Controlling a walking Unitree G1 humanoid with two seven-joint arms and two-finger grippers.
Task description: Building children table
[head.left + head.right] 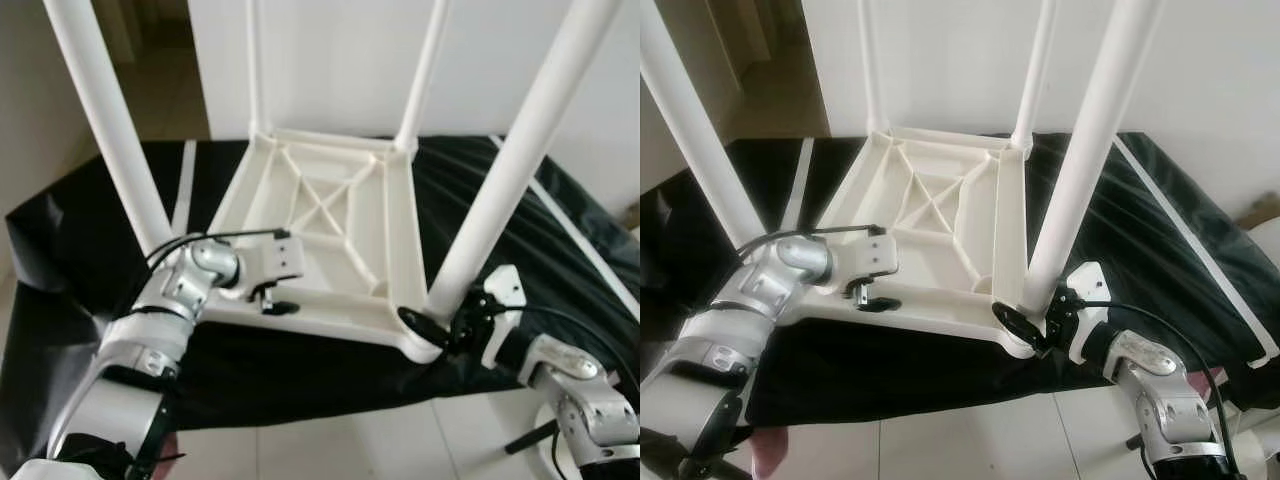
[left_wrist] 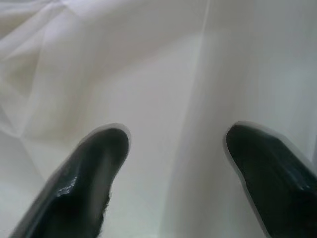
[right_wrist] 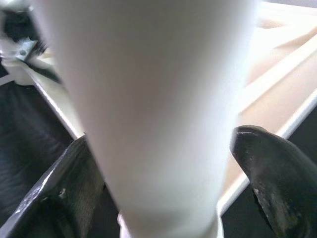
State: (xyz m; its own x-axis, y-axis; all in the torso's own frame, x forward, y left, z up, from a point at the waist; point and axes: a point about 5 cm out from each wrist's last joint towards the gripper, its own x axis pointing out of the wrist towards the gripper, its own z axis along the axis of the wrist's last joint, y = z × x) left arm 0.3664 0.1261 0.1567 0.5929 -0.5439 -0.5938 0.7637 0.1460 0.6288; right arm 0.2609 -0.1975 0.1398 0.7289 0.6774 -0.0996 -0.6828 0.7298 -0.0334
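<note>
Black plastic sheeting (image 1: 560, 215) carries the upturned white plastic table (image 1: 330, 215); keep right gripper (image 1: 432, 328), fingers spread astride, squarely around its near-right leg (image 1: 500, 180), left gripper (image 1: 272, 297) parted, empty, moving above the frame.

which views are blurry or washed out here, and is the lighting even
Left wrist view: soft, pale, low contrast, its fingertips blurred. Right wrist view: the near table leg looms out of focus. Head views: fairly sharp, bright wall, black cloth showing mild sheen, right gripper at the leg base.

Soft, even daylight fills the head views — mildly hazy, with pale glare on the black sheet (image 1: 80, 300). Both wrist views are close-up and blurred — bright, washed-out white.
</note>
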